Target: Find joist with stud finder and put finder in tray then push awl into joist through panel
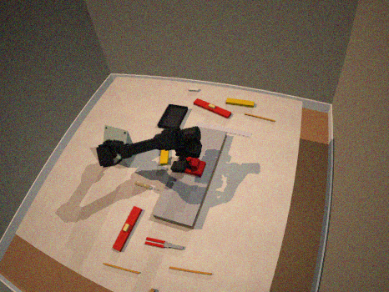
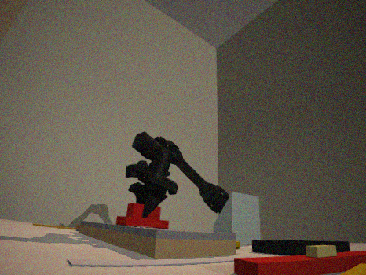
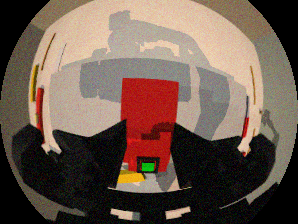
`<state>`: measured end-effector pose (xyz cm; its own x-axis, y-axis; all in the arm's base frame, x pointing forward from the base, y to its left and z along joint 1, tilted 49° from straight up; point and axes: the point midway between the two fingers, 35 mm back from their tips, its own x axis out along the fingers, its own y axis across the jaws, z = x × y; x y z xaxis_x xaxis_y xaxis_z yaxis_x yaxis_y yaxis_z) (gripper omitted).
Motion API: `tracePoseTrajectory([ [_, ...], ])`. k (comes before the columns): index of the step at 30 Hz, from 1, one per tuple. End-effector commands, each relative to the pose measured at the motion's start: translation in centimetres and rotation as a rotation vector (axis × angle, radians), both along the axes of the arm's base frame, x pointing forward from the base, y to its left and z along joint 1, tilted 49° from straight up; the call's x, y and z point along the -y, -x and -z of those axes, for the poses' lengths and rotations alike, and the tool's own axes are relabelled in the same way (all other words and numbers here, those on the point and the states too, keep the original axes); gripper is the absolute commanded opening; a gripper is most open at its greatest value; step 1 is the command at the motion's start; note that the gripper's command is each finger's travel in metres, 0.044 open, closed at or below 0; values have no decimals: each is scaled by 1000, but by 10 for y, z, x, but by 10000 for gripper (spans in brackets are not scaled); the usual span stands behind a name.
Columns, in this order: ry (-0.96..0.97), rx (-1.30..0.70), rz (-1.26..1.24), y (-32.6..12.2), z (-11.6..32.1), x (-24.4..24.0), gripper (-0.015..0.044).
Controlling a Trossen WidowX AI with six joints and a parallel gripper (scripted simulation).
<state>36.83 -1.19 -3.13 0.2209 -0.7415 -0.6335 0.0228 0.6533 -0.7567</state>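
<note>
One green light glows on the red stud finder, which your tool grips with its fingers partway open, above the grey floor panel; your black tray sits near the panel's far end.

At the top view's bottom edge, we saw a small object cut off; in the exterior view, a red level ran past the right edge.
</note>
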Motion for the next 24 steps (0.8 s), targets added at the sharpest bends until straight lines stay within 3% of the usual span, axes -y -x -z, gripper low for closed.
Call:
tracePoseTrajectory([
  [1,-7,-1,0,-1,8,-8,0],
  [24,-10,1,0,-2,52,-47,0],
])
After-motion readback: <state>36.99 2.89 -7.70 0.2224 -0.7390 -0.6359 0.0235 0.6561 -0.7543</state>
